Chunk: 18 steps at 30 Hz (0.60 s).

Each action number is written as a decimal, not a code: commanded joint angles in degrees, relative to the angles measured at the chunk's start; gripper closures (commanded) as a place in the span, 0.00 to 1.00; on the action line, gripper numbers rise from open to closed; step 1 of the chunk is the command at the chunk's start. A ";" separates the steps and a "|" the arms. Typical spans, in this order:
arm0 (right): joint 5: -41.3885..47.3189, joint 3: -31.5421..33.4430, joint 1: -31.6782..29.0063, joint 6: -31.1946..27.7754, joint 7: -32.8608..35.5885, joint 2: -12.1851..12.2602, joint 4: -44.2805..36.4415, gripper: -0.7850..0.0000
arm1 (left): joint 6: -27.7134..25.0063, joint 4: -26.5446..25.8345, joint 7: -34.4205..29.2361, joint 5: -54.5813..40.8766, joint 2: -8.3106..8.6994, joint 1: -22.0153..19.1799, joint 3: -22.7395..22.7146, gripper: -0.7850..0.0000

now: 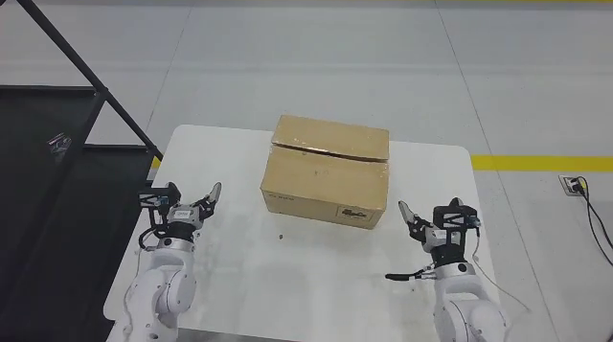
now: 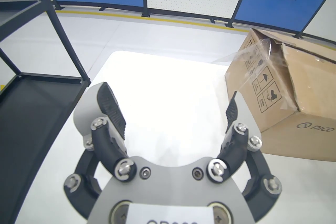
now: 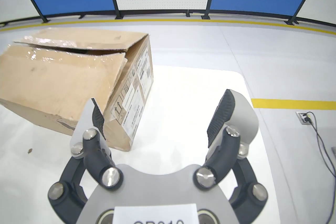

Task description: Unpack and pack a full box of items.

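While the brown cardboard box (image 1: 326,171) sits mid-table on the white rounded table (image 1: 239,275) (flaps down, one gaping a bit, clear tape crinkled), the left gripper (image 2: 169,93) and right gripper (image 3: 160,97) flank it without touching it, both spread wide and holding nothing.

box (image 1: 328,171) on table (image 1: 239,275), rack (image 1: 57,208) at left

left hand (image 2: 169,93) & right hand (image 3: 160,97): silver plates, blk links, ribbed blk pads (image 2: 111,107), steel screws (white label at base); arms white.
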 commanded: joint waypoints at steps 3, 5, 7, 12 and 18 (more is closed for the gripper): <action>1.97 2.35 -2.39 -4.06 -1.25 0.34 -1.65 0.00 | -0.23 3.89 -0.21 3.95 -0.34 -3.96 3.01 0.00; 1.84 2.97 -3.41 -4.60 -1.60 0.43 -2.43 0.00 | 0.07 6.06 -0.38 5.84 -0.57 -5.96 4.54 0.00; 1.69 3.56 -4.38 -4.82 -1.96 0.50 -3.12 0.00 | -0.49 8.32 -0.55 6.33 -0.88 -7.97 6.06 0.00; 1.99 5.38 -6.61 -4.95 -2.86 0.64 -4.21 0.00 | -2.54 12.98 -0.35 8.18 -1.55 -11.84 9.49 0.00; 2.67 6.64 -8.18 -5.12 -3.35 0.70 -4.53 0.00 | -4.78 14.93 1.25 8.82 -2.06 -12.90 11.73 0.00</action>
